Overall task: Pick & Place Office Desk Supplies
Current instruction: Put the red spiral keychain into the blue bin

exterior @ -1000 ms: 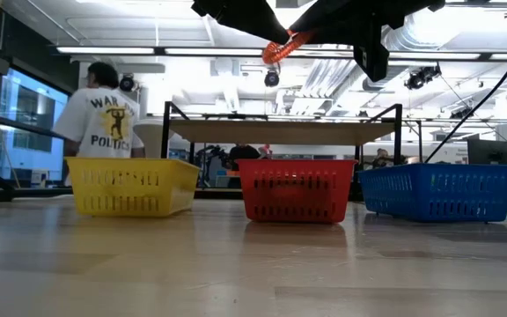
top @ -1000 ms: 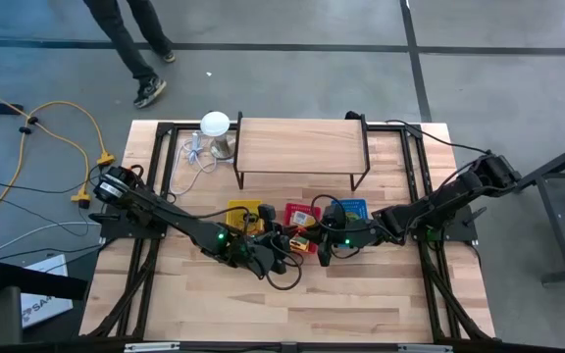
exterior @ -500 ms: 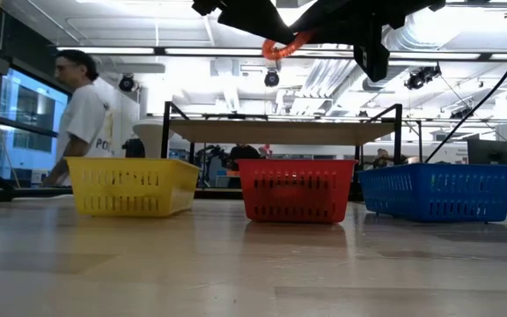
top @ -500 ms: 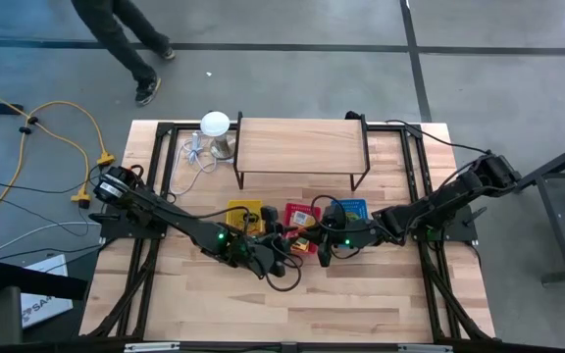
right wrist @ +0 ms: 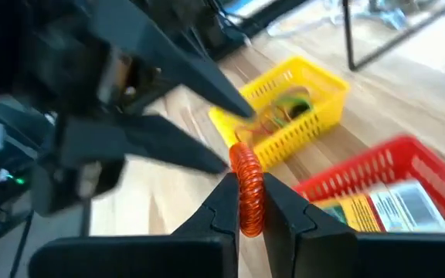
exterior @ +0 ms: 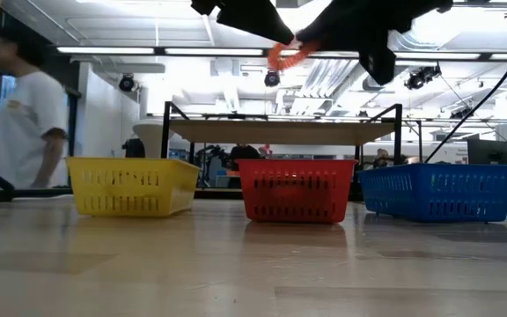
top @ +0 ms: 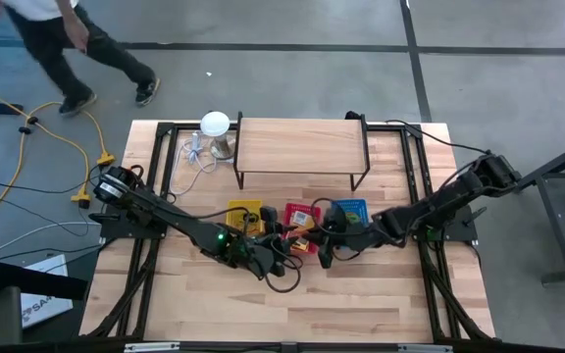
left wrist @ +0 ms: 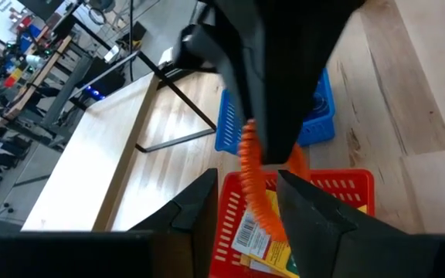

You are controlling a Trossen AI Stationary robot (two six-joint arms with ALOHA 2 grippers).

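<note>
Holding a ribbed orange coil ring (right wrist: 246, 190) in mid-air above the red plastic mesh basket (exterior: 296, 188), pinched in the right gripper (right wrist: 247, 202).
Right jaws pressed onto the coil; left gripper (left wrist: 244, 199) just beside it, jaws spread, coil between its fingers but not clamped. Both meet over the wooden counter (top: 361, 294), near the red basket's front. Yellow-and-green card boxes (left wrist: 259, 241) lie inside the red basket; yellow basket (right wrist: 284, 112) holds coloured rubber bands (right wrist: 283, 108); blue basket (exterior: 438, 192) alongside.
</note>
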